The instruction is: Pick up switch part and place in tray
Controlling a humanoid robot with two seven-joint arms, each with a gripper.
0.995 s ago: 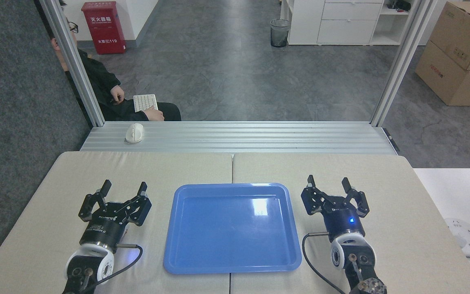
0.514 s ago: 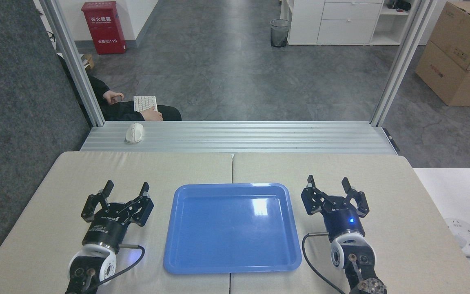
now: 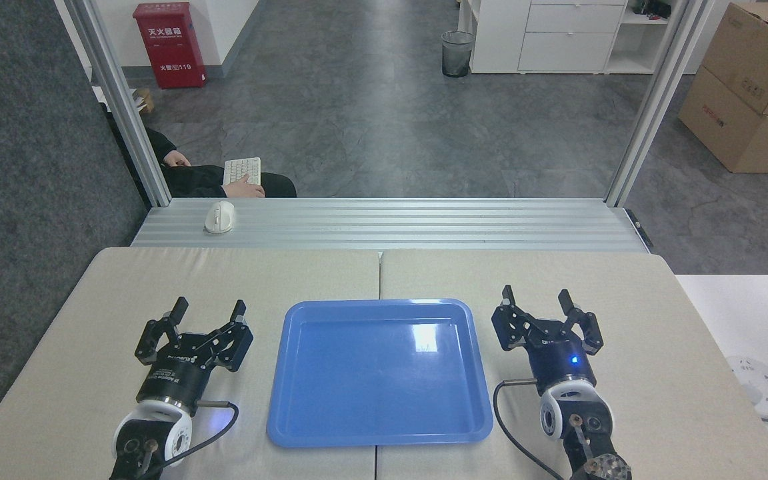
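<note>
Blue tray sat flat on the table, nothing seen inside it.
Left gripper and right gripper are held either side, fingers spread apart; the switch part can't be spotted.

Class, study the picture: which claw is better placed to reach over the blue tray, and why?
Right, narrowly: the right claw sits nearer the tray rim than the left claw. Both are open and empty; no switch part shows.
</note>
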